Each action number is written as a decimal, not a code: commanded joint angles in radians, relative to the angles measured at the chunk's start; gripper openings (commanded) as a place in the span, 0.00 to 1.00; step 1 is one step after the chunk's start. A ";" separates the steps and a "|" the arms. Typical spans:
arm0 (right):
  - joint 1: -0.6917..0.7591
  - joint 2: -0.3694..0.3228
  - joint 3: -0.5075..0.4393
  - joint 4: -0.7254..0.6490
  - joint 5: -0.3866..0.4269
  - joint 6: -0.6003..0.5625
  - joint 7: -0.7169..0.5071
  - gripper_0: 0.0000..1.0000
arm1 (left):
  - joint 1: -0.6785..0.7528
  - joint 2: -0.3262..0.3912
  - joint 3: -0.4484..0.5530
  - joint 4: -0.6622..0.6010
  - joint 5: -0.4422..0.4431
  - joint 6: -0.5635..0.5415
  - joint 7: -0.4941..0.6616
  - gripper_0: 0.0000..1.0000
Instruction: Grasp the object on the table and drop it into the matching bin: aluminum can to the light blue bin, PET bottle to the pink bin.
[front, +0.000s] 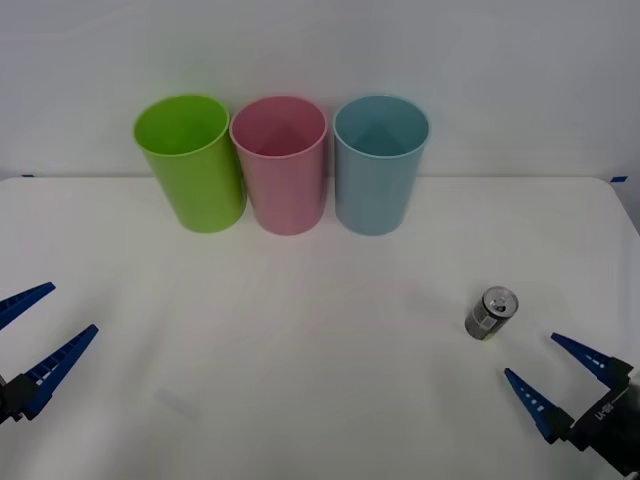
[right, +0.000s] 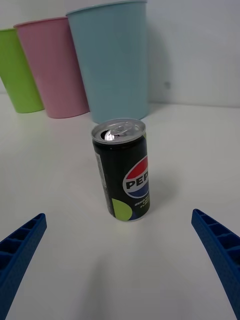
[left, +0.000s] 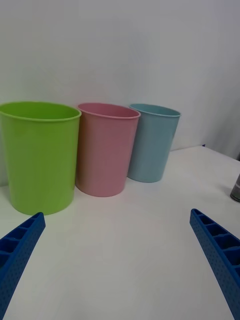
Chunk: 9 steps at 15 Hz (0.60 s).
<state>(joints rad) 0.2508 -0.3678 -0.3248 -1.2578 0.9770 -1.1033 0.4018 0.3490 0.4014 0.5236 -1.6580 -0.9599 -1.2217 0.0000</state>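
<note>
The can (front: 491, 313) stood upright on the white table (front: 300, 350), on the robot's right side and well apart from the three bins at the back. The right claw (front: 552, 374) was held just short of it, fingers spread wide with nothing between them, and the can was seen centred in the gap in the right wrist view (right: 123, 170). A knock was judged the main risk: the can was small and probably light, so if one finger were to touch before the other, it could be tipped or sent rolling. The light blue bin (front: 380, 165) stood touching or nearly touching the pink bin (front: 281, 165), which could not be settled from these views, with a green bin (front: 192, 162) beyond; a release made off-centre could be lost to the wrong bin or bounced off a rim. The left claw (front: 35, 342) was parked open at the table's left.
</note>
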 joint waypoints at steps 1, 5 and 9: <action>-0.021 0.020 0.029 -0.002 0.000 0.056 0.012 1.00 | 0.000 0.000 0.000 0.000 0.000 0.000 0.000 1.00; -0.058 0.049 0.064 0.000 0.008 0.126 0.032 1.00 | 0.000 0.000 0.000 0.000 0.000 0.000 0.000 1.00; -0.094 0.086 0.076 0.000 0.026 0.184 0.048 1.00 | 0.000 0.000 0.000 0.000 0.000 0.000 0.000 1.00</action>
<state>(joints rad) 0.1651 -0.2907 -0.2508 -1.2578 0.9975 -0.9331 0.4472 0.3490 0.4014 0.5236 -1.6580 -0.9599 -1.2217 0.0000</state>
